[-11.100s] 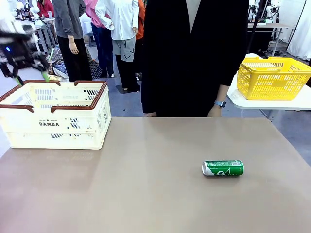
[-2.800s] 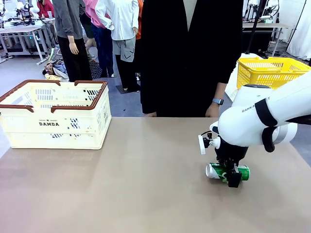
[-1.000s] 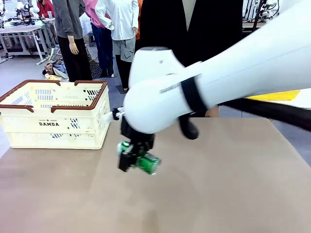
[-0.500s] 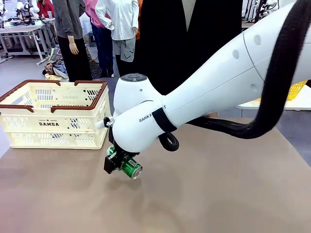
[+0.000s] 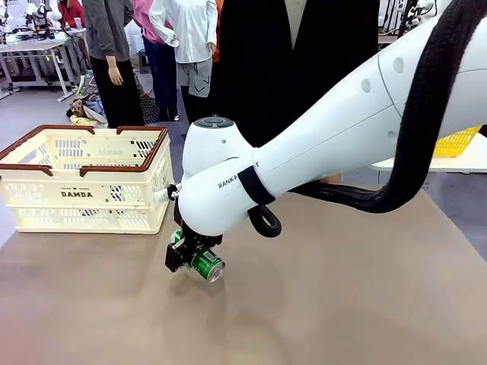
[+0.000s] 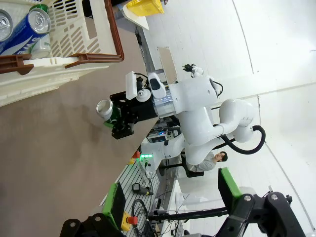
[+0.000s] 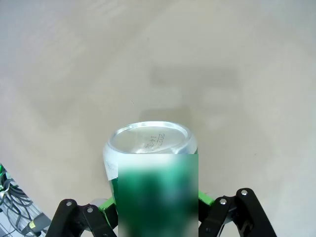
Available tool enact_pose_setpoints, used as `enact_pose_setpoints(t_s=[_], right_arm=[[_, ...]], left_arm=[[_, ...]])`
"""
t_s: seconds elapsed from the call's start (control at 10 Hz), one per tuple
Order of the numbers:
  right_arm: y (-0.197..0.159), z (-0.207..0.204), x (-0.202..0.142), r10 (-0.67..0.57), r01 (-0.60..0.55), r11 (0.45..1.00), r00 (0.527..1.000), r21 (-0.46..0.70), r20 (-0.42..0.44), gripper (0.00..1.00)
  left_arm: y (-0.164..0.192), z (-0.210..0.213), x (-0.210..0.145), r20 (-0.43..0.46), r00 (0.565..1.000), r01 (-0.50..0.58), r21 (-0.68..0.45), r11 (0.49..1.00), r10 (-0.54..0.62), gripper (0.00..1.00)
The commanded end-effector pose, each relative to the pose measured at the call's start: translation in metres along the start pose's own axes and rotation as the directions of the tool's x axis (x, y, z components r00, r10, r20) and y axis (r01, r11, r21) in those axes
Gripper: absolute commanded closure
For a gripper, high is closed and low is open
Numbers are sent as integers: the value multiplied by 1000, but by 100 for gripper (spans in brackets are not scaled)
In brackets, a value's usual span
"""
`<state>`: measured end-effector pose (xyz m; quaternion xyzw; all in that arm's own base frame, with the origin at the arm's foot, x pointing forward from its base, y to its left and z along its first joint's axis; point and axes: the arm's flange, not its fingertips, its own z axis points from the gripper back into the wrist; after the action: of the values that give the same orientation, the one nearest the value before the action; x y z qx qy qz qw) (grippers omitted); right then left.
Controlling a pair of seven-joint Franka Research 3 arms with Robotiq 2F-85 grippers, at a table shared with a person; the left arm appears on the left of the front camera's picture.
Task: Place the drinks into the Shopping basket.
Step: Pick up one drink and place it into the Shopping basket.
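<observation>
My right gripper [image 5: 185, 256] is shut on the green can [image 5: 205, 265], which lies tilted and just above the table, in front of the basket's right corner. In the right wrist view the can [image 7: 150, 163] points its silver end away between the green-padded fingers [image 7: 106, 207]. The cream Shopping basket [image 5: 84, 199] with a brown rim stands at the table's left rear. A blue can [image 6: 19, 33] lies inside the basket [image 6: 74, 59] in the left wrist view. My left gripper [image 6: 173, 197] stands open and holds nothing, well back from the basket.
A person in black [image 5: 304, 84] stands at the far edge of the table. A yellow mesh basket [image 5: 459, 141] sits on a side table at the right, behind my right arm [image 5: 342, 144]. Bare tabletop [image 5: 342, 304] lies to the right and front.
My right gripper carried the green can leftward toward the Shopping basket, then nearly stopped, low over the table. The left gripper has stayed open.
</observation>
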<state>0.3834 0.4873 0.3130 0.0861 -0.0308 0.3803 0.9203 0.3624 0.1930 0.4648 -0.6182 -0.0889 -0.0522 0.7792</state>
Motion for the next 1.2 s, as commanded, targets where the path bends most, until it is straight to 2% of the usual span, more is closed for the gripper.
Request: enact_pose_setpoints(t_s=[0.0,0.2,0.4,0.5,0.6,1.1], right_arm=[[-4,-14,8,14,-13,1000,999,24,-29,100],[-10,-18,10,6,-6,1000,999,-3,-39,100],[-11,-18,10,15,-14,1000,999,17,-44,100],[-10,-18,10,22,-21,1000,999,19,-47,42],[-10,-17,10,23,-23,1000,999,8,-47,0],[-16,-7,8,-5,5,1000,999,2,-34,0]], left_arm=[[-2,2,-2,-11,1000,5,4,1000,-5,0],[-2,2,-2,-11,1000,5,4,1000,-5,0],[-2,2,-2,-11,1000,5,4,1000,-5,0],[-2,2,-2,-11,1000,5,4,1000,-5,0],[-2,2,-2,-11,1000,5,4,1000,-5,0],[-2,2,-2,-11,1000,5,4,1000,-5,0]])
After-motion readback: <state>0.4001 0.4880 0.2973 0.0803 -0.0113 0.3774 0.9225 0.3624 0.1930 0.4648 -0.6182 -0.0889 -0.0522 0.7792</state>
